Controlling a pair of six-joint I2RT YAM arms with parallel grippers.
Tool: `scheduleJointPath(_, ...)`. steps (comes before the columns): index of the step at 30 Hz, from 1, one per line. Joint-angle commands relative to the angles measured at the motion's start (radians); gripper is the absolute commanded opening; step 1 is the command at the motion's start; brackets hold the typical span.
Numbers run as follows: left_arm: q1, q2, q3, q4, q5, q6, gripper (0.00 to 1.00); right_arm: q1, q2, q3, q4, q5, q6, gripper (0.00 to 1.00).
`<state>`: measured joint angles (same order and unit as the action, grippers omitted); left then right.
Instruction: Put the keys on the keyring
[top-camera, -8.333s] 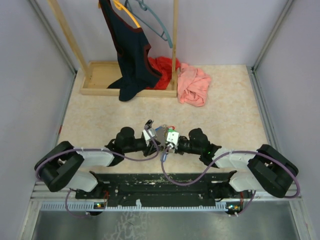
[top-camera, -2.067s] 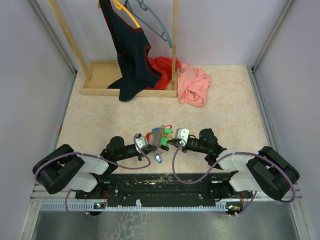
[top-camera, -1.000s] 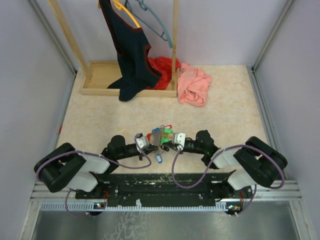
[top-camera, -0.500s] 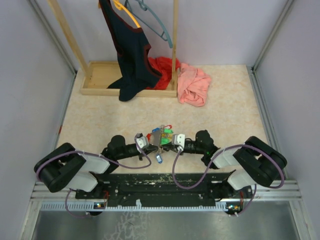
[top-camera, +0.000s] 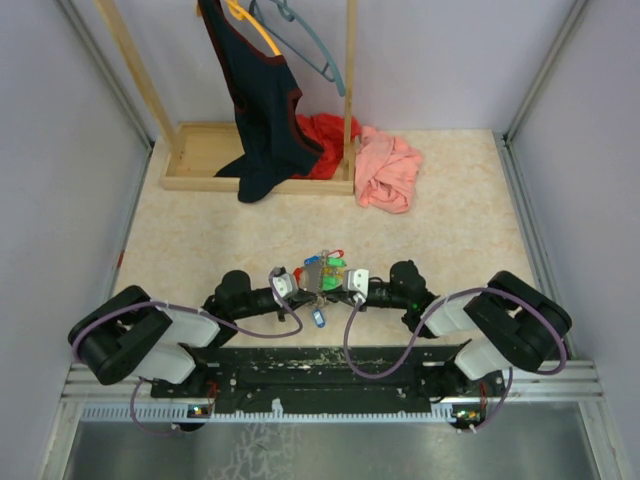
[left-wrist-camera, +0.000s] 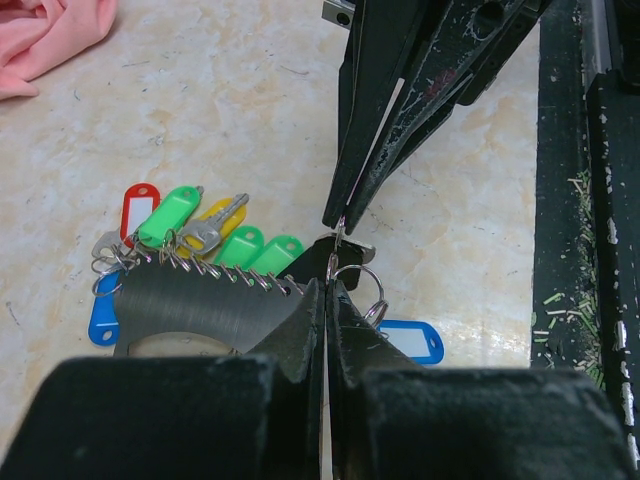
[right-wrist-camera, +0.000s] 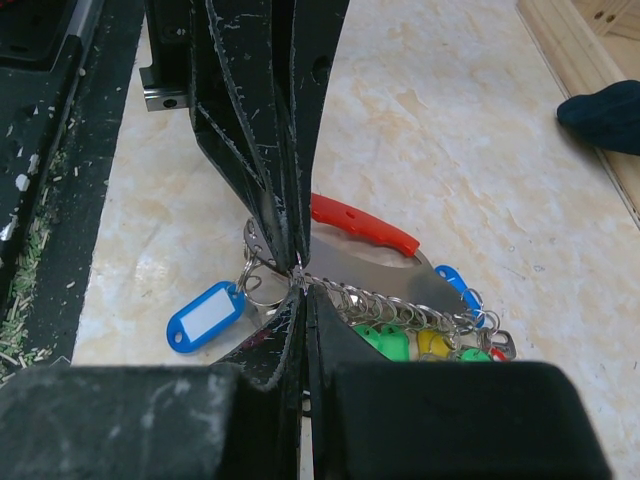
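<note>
1. A beige, marbled table, walled in by pale panels, is seen from above. The work is gathered near its front edge, between the two arms.
2. The keyring, a red arc joined to a grey plate edged with a wire coil, is found there. It is judged to be held at one end so that the coil's open end is presented for threading.
3. The keys are strung along that coil and fanned out on the table beside the plate. In the left wrist view three green heads, one yellow, one red and one blue are counted there, with one bare metal blade among them.
4. A second blue tag lies apart on the table, tied to a small split ring just beside the coil's end. It is taken to be the piece not yet threaded on.
5. The left gripper is clenched, its jaws pressed together, apparently on the end of the keyring. The right gripper is likewise pinched tight, apparently on the split ring. The two tips almost touch, as is needed for ring and coil to be aligned.
6. Farther back, one wooden rack is seen with two hangers and one dark garment. One red cloth and one pink cloth are heaped at its foot, well apart from the work.
</note>
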<state>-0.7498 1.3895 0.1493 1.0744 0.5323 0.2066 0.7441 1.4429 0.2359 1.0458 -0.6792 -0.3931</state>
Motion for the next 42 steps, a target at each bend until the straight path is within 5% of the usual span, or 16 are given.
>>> scheduleJointPath(1, 0.004, 0.006, 0.022, 0.036, 0.029, -0.005, 0.01, 0.009, 0.005, 0.031, 0.034, -0.025, -0.013, 0.00)
scheduleJointPath(42, 0.006, 0.016, -0.011, 0.151, 0.092, -0.041, 0.01, 0.029, 0.079, 0.121, -0.083, -0.122, -0.017, 0.00)
